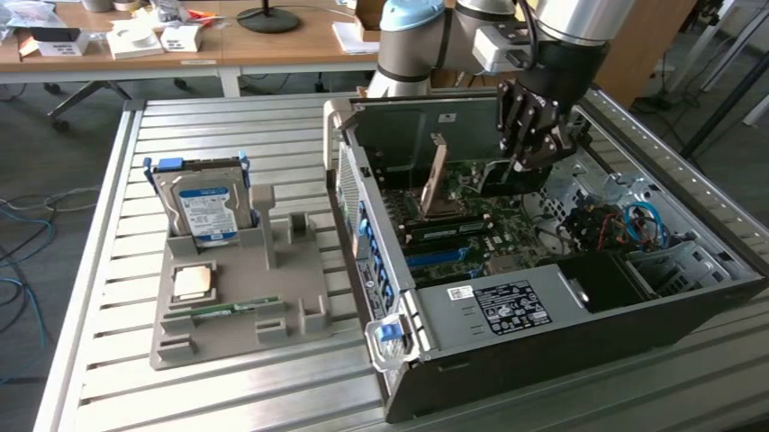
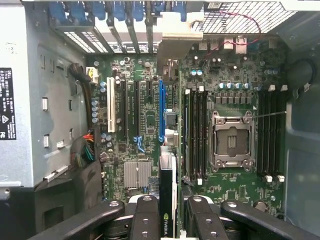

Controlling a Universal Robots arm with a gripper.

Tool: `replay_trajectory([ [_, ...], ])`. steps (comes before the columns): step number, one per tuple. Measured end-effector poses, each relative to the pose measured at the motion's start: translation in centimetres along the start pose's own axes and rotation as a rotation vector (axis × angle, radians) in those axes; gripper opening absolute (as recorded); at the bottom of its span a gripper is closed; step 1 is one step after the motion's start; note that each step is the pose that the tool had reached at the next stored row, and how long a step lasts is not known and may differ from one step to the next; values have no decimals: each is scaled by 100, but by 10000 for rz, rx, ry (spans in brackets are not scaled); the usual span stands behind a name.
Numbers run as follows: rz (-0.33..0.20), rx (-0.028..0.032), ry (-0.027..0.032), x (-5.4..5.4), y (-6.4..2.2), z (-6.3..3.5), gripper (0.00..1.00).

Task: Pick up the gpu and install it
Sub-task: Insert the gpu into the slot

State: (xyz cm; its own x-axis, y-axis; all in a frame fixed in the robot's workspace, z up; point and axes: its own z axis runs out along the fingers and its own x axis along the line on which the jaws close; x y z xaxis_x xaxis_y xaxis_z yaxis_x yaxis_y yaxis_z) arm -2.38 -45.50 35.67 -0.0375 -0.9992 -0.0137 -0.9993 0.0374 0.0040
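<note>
The black-fingered gripper (image 2: 170, 205) is down inside the open dark-grey computer case (image 1: 541, 310). Its two fingers (image 2: 146, 220) are pinching the gpu (image 2: 168, 180), the thin flat black card, seen edge-on from the wrist with a green logo showing between the pads.

In the exterior view the gripper (image 1: 530, 160) hangs over the middle of the case. The gpu (image 1: 499, 178) shows as a dark slab just under it, its lower edge lost against the board.

From the wrist, the card runs away from the fingers to its long pale metal bracket (image 2: 176, 31) at the case's slotted wall, right beside the long blue slot (image 2: 161, 107) on the green motherboard (image 2: 145, 130). Whether its edge sits in a slot or above one, I can't tell. Past it lies the square silver processor socket (image 2: 231, 142).

Out on the slatted metal worktop (image 1: 180, 135), at the exterior view's left of the case, a grey moulded holder (image 1: 294, 297) carries an upright silver hard drive with a blue-white label (image 1: 207, 209) and a narrow green memory stick (image 1: 229, 311).
</note>
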Motion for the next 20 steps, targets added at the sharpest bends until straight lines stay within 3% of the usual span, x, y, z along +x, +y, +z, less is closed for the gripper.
replay_trajectory([
  [6,6,0,2,0,3,25,26],
  [16,5,2,-1,4,107,33,26],
  [20,4,2,-1,8,125,229,26],
])
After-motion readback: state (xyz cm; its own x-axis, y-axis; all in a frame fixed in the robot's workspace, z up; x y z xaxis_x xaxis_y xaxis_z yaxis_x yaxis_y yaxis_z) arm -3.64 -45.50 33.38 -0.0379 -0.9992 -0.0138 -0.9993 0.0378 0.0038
